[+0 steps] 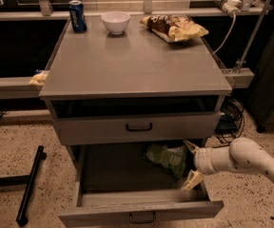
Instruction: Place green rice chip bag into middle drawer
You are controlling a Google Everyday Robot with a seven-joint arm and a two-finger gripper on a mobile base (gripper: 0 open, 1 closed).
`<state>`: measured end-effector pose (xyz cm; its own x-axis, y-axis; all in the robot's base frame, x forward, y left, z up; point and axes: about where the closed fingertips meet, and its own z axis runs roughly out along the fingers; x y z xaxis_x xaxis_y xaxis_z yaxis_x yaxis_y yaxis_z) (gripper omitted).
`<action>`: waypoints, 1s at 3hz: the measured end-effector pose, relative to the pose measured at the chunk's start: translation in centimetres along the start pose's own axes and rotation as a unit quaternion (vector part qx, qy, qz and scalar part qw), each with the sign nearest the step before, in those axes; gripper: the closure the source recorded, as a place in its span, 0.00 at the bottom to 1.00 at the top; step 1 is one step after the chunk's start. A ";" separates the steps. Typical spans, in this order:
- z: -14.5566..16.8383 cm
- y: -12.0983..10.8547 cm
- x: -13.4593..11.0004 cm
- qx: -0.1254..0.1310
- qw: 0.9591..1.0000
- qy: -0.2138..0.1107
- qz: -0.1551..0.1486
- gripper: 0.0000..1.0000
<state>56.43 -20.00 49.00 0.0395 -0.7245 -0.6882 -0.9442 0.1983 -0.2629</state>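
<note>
Inside middle drawer (127, 199): green rice chip bag (166, 157) crosswise, tool (190, 163) beside.

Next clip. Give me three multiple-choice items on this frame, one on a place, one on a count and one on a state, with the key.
1. Where does the green rice chip bag lie?
A) on the floor
B) inside the open middle drawer
C) in the upper drawer

2. How many things stand on the cabinet top?
A) one
B) three
C) five

3. How does the gripper stand, over the drawer's right part, just right of the bag?
A) open
B) shut on the bag
C) shut on the drawer's handle

Key:
1 B: the bag rests inside the pulled-out drawer, toward its back right.
2 B: only the blue can, the white bowl and the yellow-and-brown chip bag are there.
3 A: its two fingers stand wide apart.
</note>
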 end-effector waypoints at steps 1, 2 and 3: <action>-3.3 2.0 3.0 0.003 0.998 0.036 0.052 0.00; -7.0 4.3 5.7 0.004 0.991 0.083 0.103 0.00; -7.4 4.6 6.1 0.004 0.990 0.089 0.114 0.00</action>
